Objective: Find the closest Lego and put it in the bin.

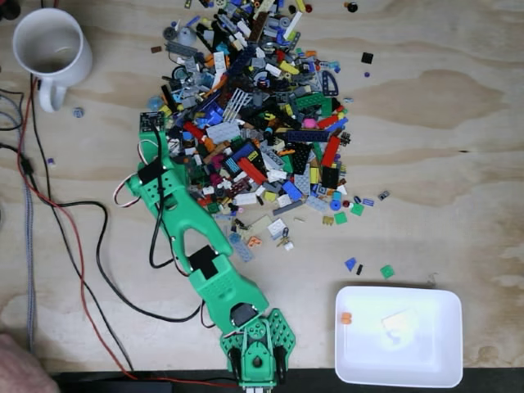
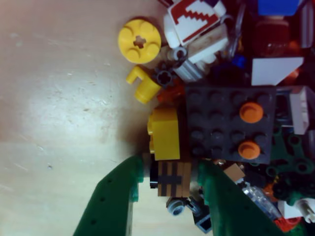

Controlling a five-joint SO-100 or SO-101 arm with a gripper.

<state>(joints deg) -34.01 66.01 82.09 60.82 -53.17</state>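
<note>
I see one big pile of Lego (image 1: 254, 123), too many pieces to count, one white bin (image 1: 399, 372) and one mug (image 1: 51, 47). The bin sits at the lower right in the fixed view, well apart from the pile, with one small orange piece (image 1: 346, 318) inside. My gripper (image 2: 167, 184) is at the left edge of the pile. Up close in the wrist view, my two green fingers (image 2: 115, 204) are spread around a brown striped piece (image 2: 173, 179). Just above it lies a yellow brick (image 2: 165, 133), and farther up, one round yellow piece (image 2: 139, 41).
</note>
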